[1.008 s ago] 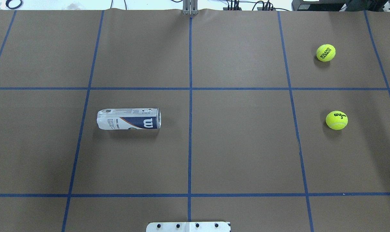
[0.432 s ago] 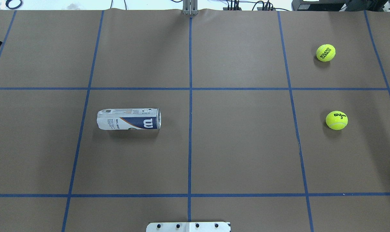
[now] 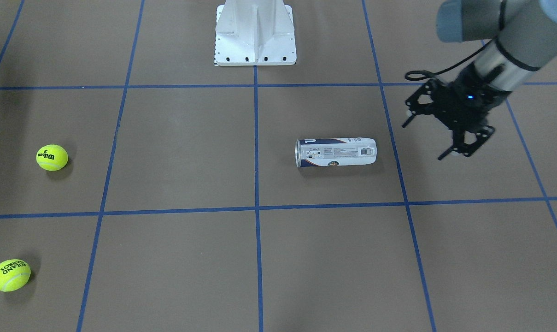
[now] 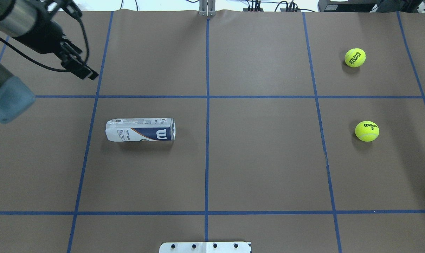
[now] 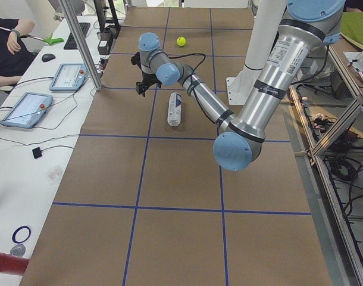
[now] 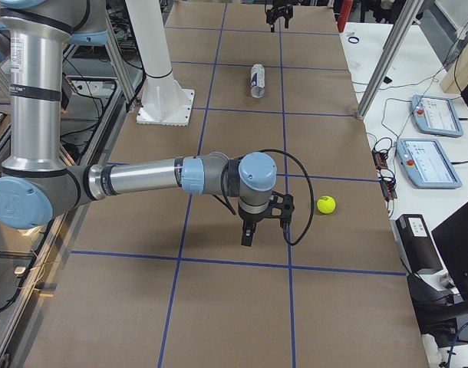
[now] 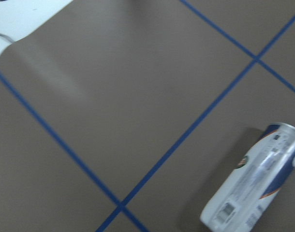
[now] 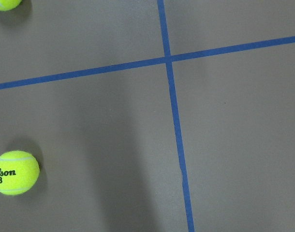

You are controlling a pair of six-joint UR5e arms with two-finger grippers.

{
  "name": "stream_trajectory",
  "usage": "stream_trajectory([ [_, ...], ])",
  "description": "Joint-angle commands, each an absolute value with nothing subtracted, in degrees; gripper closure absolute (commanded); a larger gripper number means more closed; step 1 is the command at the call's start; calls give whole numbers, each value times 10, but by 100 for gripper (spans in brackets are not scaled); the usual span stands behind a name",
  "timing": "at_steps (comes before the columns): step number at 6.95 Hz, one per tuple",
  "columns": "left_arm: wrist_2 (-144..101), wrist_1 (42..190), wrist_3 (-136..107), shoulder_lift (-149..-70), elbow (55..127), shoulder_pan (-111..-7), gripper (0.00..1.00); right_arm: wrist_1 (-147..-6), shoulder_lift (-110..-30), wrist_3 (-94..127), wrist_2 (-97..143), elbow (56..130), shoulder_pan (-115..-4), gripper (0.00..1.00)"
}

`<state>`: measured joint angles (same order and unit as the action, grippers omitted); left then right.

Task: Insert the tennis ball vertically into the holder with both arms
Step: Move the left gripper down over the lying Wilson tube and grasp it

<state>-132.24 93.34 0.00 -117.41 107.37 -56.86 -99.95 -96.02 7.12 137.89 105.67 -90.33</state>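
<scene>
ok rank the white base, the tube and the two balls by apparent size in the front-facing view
1. white base
2. tube
3. Roland Garros ball and Wilson ball: nearly alike; the first sits nearer the camera, so I won't rank them.

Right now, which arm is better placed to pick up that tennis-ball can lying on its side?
Probably the left. The left gripper hovers close to the Wilson tube can, on the same half of the table. The right gripper hangs at the table's other end, near the Wilson 3 ball.
</scene>
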Motion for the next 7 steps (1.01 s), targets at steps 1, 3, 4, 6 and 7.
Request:
stream_trajectory([
  [1, -1312, 931, 57, -1224, 1066, -501, 1, -979, -960, 71, 1379, 1058, -903, 0],
  [3, -1234, 931, 168, -1250, 1027, -462, 1, -969, -960, 71, 1380, 1057, -902, 0],
  [4, -1172, 936, 170, -1261, 1015, -413, 1, -970, -960, 71, 1383, 1056, -902, 0],
  [6, -1112, 935, 170, -1274, 1009, -361, 1, -970, -952, 71, 1386, 1051, -902, 0],
  [7, -1111, 937, 170, -1274, 992, -353, 1, -970, -953, 72, 1386, 1050, -902, 0],
])
